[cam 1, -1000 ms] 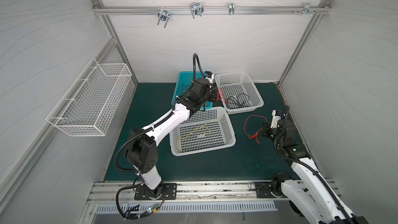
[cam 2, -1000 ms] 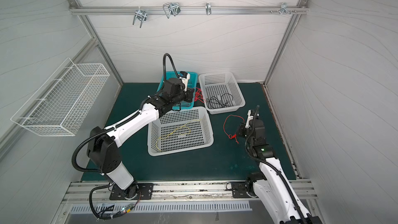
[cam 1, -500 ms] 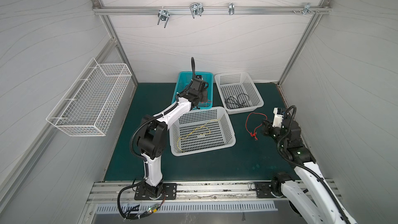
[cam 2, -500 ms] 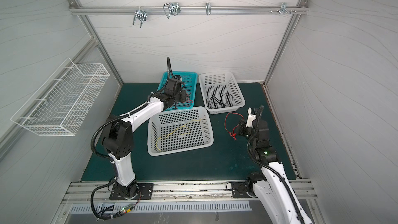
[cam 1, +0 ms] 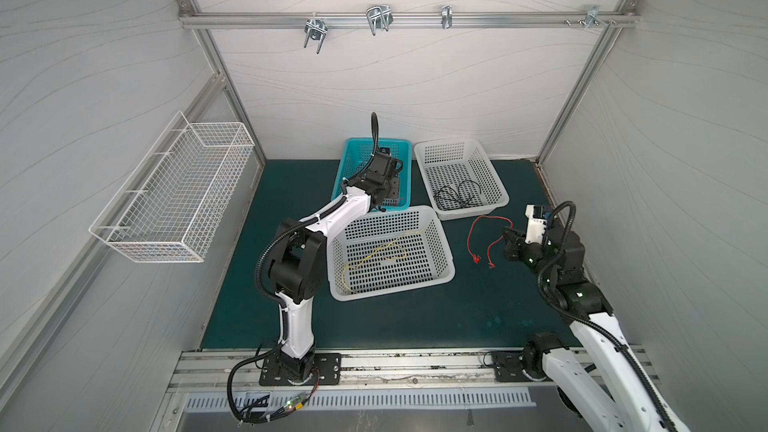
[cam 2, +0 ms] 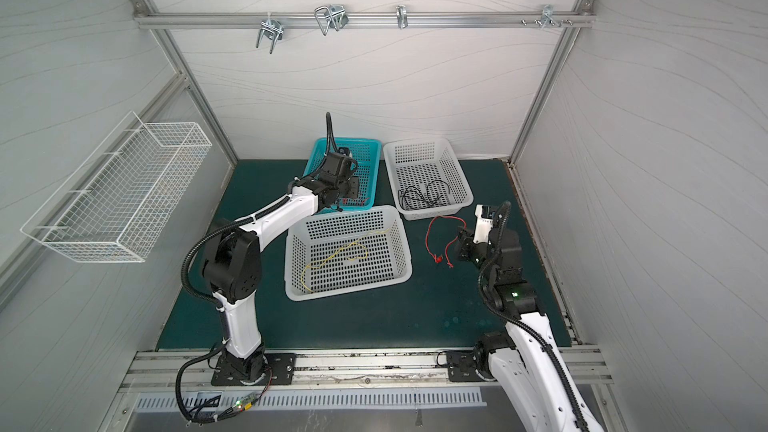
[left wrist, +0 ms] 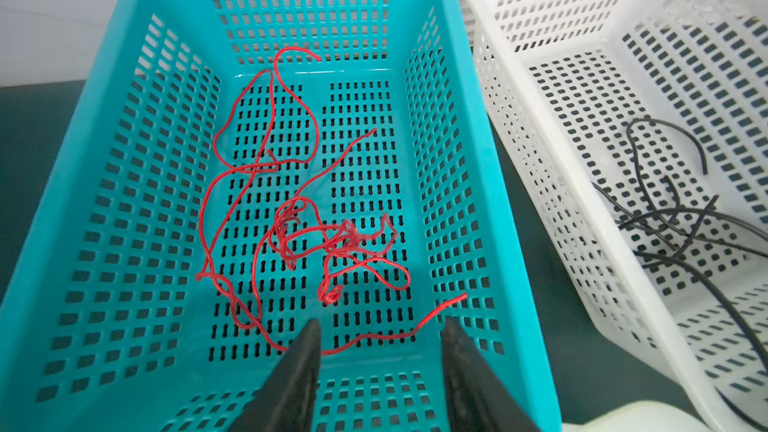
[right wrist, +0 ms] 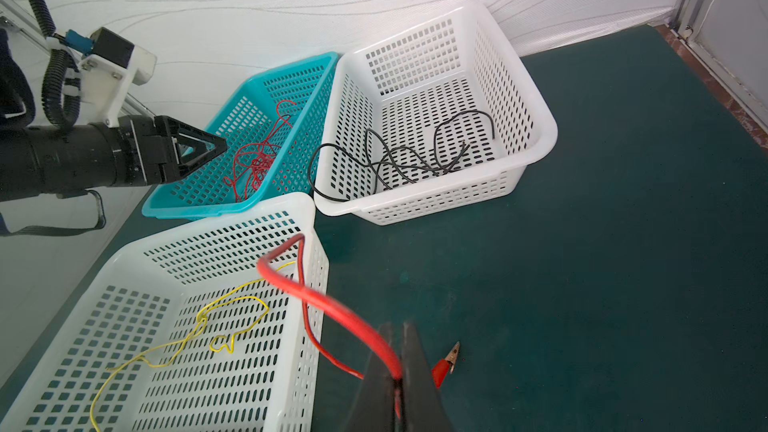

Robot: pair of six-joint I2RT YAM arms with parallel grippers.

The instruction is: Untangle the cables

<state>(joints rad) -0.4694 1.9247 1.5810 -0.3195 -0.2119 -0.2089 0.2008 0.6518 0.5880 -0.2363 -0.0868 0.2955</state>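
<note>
Both top views are showing the green bench (cam 1: 415, 317). Tangled red cables (left wrist: 291, 238) are lying in the teal basket (left wrist: 478, 201) beneath the spread, empty left fingers (left wrist: 299, 367); right fingers (right wrist: 415, 371) are clenching 1 red lead (right wrist: 332, 309), probably needing a slow, rim-clearing lift.

We're inside a robot test cell, a lab rig rather than any home or shop, as far as one can tell from within the box. White panelled walls (cam 1: 415, 89) close in the back and both sides. An aluminium bar (cam 1: 498, 20) runs across the top of the frame with bare metal hooks (cam 1: 377, 20) on it. At lower left a robot arm (cam 1: 332, 218) and at lower right another arm (cam 1: 598, 334) are bolted to a slotted base rail (cam 1: 415, 367). In the middle a green mat (cam 1: 415, 317) carries perforated plastic baskets (cam 1: 374, 288) with cables (left wrist: 349, 232) inside. A wire basket (cam 1: 174, 201) hangs at left.
</note>
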